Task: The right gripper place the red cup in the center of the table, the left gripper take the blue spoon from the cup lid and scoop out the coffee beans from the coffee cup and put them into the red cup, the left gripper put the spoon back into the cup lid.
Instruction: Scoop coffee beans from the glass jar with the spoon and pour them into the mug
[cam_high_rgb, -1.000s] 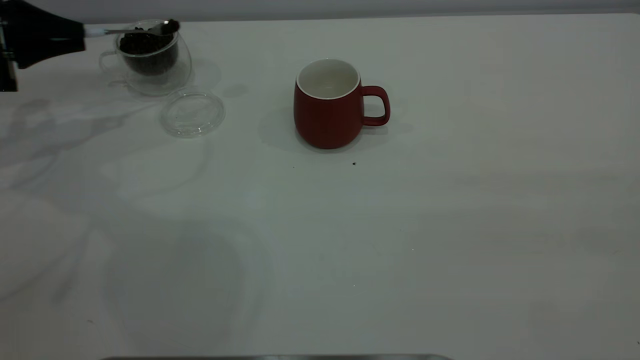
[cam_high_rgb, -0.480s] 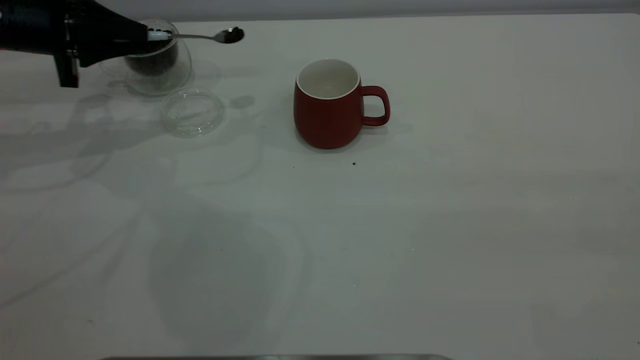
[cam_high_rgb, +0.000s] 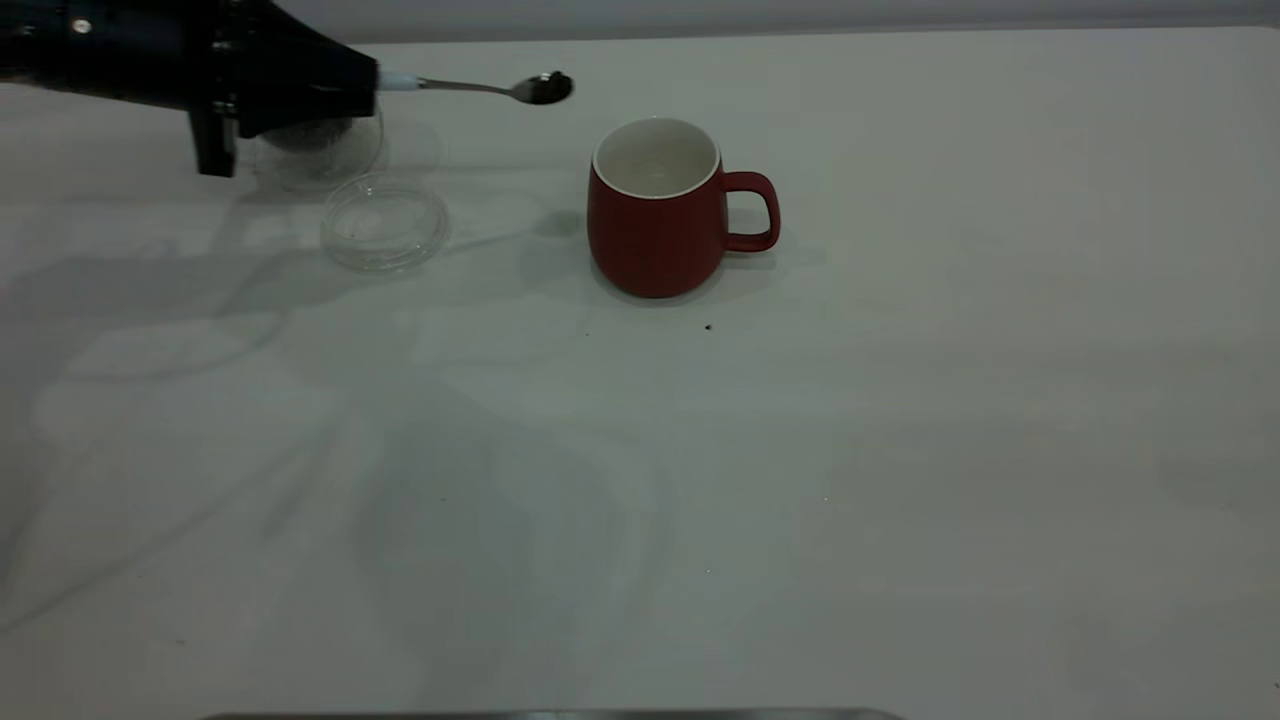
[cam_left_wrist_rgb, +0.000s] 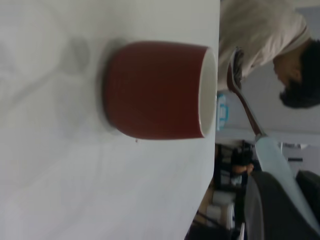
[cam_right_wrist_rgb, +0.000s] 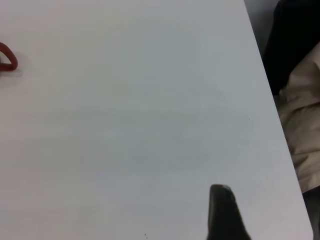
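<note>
1. We're mid-transfer: the left gripper (cam_high_rgb: 375, 82) has its jaws clamped on the blue spoon (cam_high_rgb: 490, 88), bowl loaded with coffee beans, in the air between the coffee cup (cam_high_rgb: 318, 150) and the red cup (cam_high_rgb: 655, 205).
2. Red cup sits mid-table (cam_high_rgb: 900, 450), upright, looks empty. Cup lid (cam_high_rgb: 385, 223) lies beside the coffee cup.
3. Next: carry the bowl over the rim, keep it level, then tip.
4. Right gripper (cam_right_wrist_rgb: 225, 210) idles well off to the side; its jaws are part open.

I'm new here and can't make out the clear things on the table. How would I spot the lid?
Start at the red cup near the middle of the white table and look toward the left arm's side. The cup lid lies flat there, just in front of the glass coffee cup. It is a shallow, clear, empty disc; the coffee cup holds dark beans.
</note>
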